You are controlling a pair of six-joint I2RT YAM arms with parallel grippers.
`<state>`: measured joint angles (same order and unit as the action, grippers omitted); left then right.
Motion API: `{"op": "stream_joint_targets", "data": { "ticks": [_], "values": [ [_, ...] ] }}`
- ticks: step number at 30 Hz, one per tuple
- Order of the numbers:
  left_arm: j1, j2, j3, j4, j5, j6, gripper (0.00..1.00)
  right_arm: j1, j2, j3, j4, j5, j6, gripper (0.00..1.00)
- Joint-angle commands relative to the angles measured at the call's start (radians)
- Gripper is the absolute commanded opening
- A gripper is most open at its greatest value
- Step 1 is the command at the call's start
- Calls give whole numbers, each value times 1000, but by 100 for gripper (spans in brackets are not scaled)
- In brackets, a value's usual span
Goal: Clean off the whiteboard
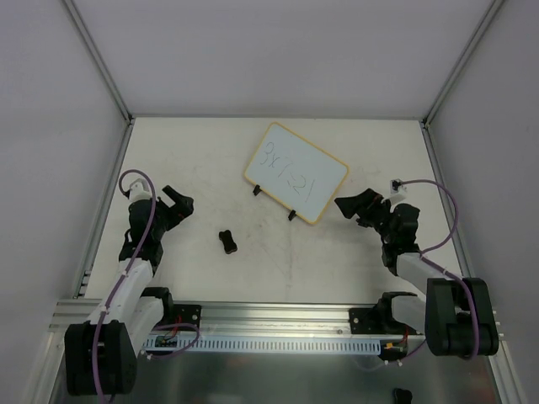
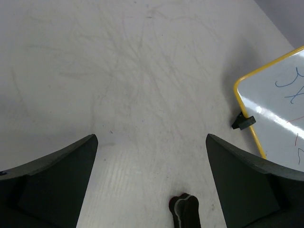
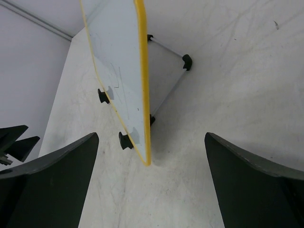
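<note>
The whiteboard [image 1: 295, 172] stands propped at a tilt at the middle back of the table, with two black feet on its near edge and handwriting on its face. A corner of it shows in the left wrist view [image 2: 280, 109]. In the right wrist view it is seen edge-on [image 3: 118, 61]. A small black block [image 1: 227, 241] lies left of the board; its end shows between the left fingers [image 2: 185, 211]. My left gripper [image 1: 179, 199] [image 2: 152, 180] is open and empty, left of the block. My right gripper [image 1: 354, 204] [image 3: 151, 180] is open and empty, just right of the board's near right corner.
A metal rail [image 1: 278, 324] runs along the near edge by the arm bases. White enclosure walls with grey frame posts [image 1: 101, 63] close in the table on the left, back and right. A wire stand [image 3: 166, 90] props the board from behind.
</note>
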<state>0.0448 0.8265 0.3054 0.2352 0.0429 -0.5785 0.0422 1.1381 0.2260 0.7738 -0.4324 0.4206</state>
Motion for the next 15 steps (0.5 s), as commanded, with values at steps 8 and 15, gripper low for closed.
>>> {"op": "stream_joint_targets", "data": {
  "ticks": [8, 15],
  "values": [
    [-6, 118, 89, 6, 51, -17, 99, 12, 34, 12, 219, -94, -37, 99],
    [-5, 129, 70, 7, 41, -21, 99, 12, 31, 15, 211, -103, -42, 99]
  ]
}}
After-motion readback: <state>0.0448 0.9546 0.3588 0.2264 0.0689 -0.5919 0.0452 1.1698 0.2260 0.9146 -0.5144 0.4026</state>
